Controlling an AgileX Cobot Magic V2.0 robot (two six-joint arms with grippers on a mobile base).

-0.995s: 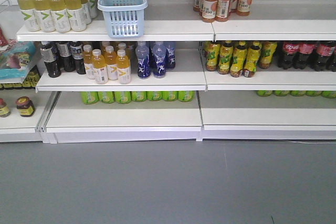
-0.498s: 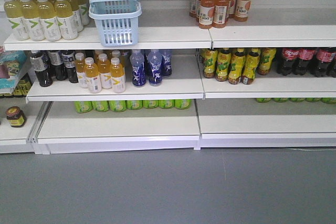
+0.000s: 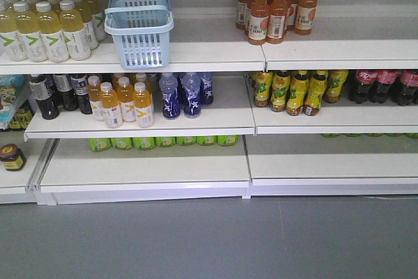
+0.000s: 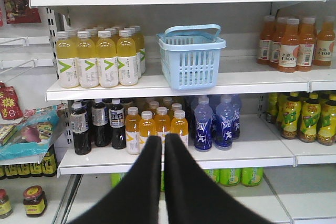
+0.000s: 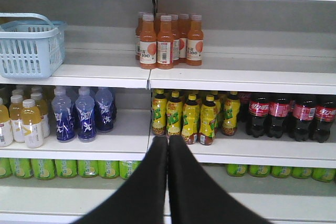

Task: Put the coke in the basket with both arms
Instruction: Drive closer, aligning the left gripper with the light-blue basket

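Low centre, your left hand [image 4: 163, 140] and right hand [image 5: 168, 140] are pinched closed and empty, likely tucked for the approach. Beyond, the basket [image 4: 190, 56] stands on the upper shelf [image 4: 252, 80]; no all-red coke shows, only dark cola bottles [image 5: 291, 116] at right.

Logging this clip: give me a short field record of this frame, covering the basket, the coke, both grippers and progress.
basket: light blue basket, upright on the upper shelf, right of the pale yellow bottles
coke: no all-red bottle in view; dark cola bottles with red labels at the far right of the middle shelf
left gripper: shut, empty, facing the shelves
right gripper: shut, empty, facing the shelves
progress: nothing picked up yet
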